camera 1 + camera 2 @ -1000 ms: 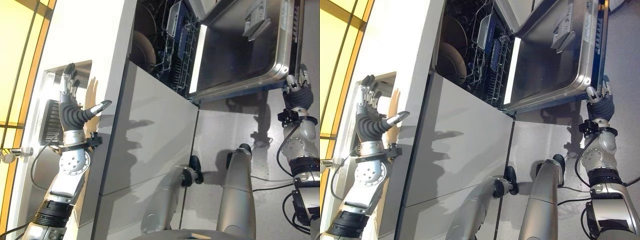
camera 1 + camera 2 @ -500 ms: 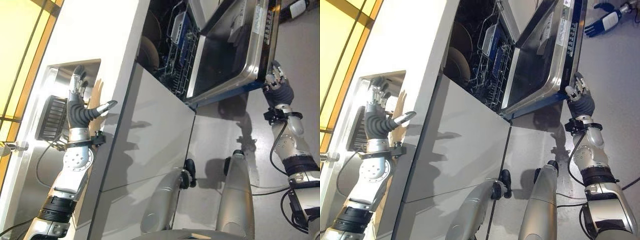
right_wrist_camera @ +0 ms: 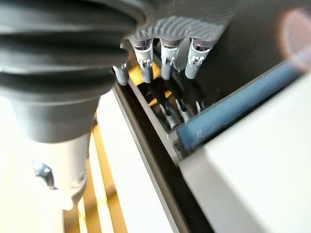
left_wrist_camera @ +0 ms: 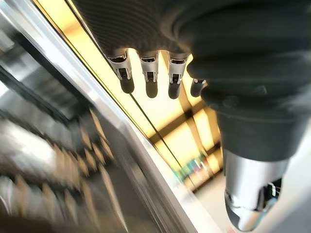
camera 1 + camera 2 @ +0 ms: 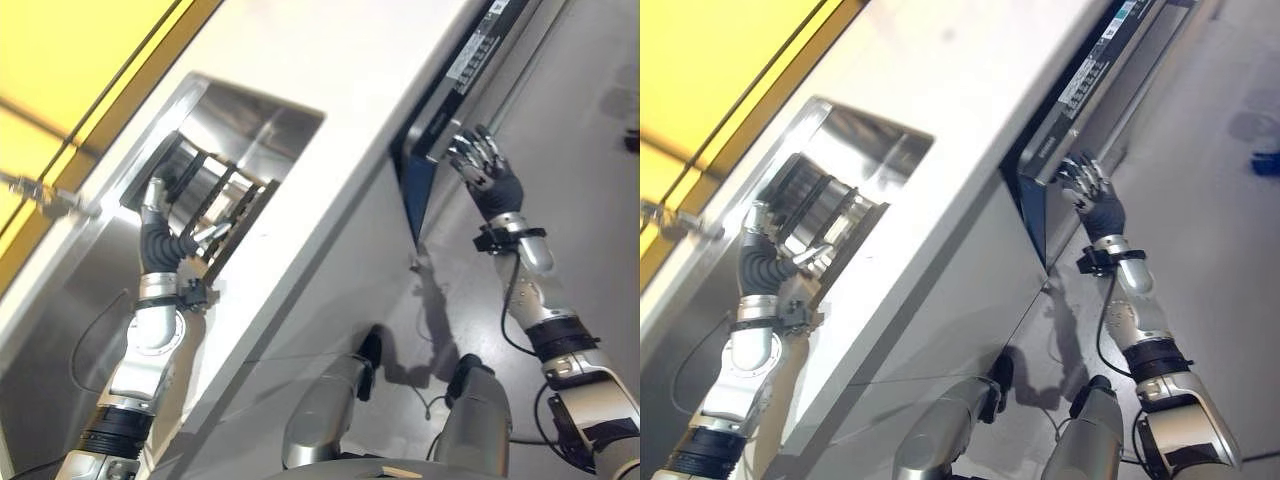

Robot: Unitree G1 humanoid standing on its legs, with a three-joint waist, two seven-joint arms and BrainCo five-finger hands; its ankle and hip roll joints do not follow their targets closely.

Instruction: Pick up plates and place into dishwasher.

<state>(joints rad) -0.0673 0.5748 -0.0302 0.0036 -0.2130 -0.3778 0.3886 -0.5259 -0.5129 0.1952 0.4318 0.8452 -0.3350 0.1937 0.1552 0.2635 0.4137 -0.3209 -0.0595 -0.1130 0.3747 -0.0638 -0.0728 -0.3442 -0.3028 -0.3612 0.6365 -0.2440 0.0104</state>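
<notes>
Left eye view: the dishwasher door [image 5: 470, 75] runs up toward 1 o'clock, nearly closed against the white counter [image 5: 330, 70], a dark gap showing along its edge. The right hand [image 5: 484, 176] sits at 2 o'clock, fingers spread and straight, flat against the door's outer face just below the control strip; it grips nothing. At 9 o'clock the left hand [image 5: 160, 225] is raised inside the steel sink [image 5: 250, 115], beside a black dish rack [image 5: 215, 205]. No plate can be made out; whatever is loaded lies behind the door.

Right eye view: the same layout, with the right hand [image 5: 1090, 195] pressed to the door [image 5: 1080, 85] at 2 o'clock and the left hand [image 5: 765, 255] at 9 o'clock against the rack [image 5: 815, 205] in the sink.

Left wrist view: the fingers [image 4: 148, 73] hang straight and relaxed, thumb apart, with nothing between them; the hand is released and empty.

Right wrist view: the fingers [image 3: 165, 60] reach straight out, tips on or just at the door's dark edge [image 3: 160, 126], not curled round it.

Plates should be stiff, smooth, fairly heavy and breakable; my judgement is to pinch one at the rim, thumb on one face, fingers on the other, and set it down gently.
</notes>
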